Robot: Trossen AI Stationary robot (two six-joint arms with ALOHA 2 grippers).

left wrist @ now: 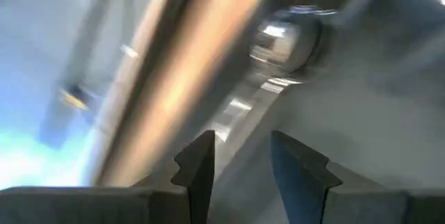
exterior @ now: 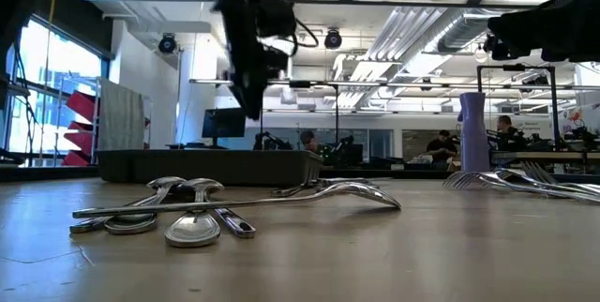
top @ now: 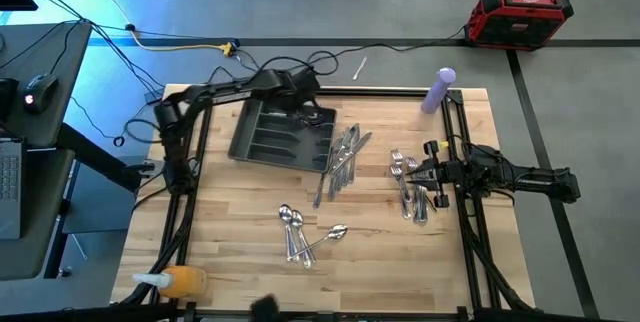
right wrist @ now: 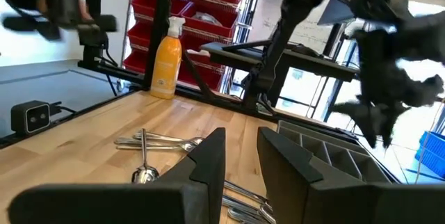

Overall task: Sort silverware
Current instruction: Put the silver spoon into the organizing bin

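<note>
My left gripper hung over the dark grey tray at the far side of the table, its arm reaching in from the far left corner. Seen from my left wrist, my fingers stood apart with a gap between them and nothing clamped there; a shiny spoon lay just ahead of the fingertips, blurred, its bowl farthest from me. Whether it was touching the tray floor I could not tell.

The rest of the silverware lay in three groups on the bare wood. A bundle of knives sat just beside the tray, on the side toward my right arm, close to my left gripper. A cluster of spoons lay nearer the front edge, well apart from both grippers; in the low view these spoons crossed over one another in a loose heap. The forks lay directly under and just beside my right gripper.

My right gripper waited high above those forks, pointing toward the table's middle. Its fingers stood narrowly apart, holding nothing that I could see.

Beyond my right gripper a purple bottle stood at the far edge, and an orange spray bottle stood at the front left corner.
</note>
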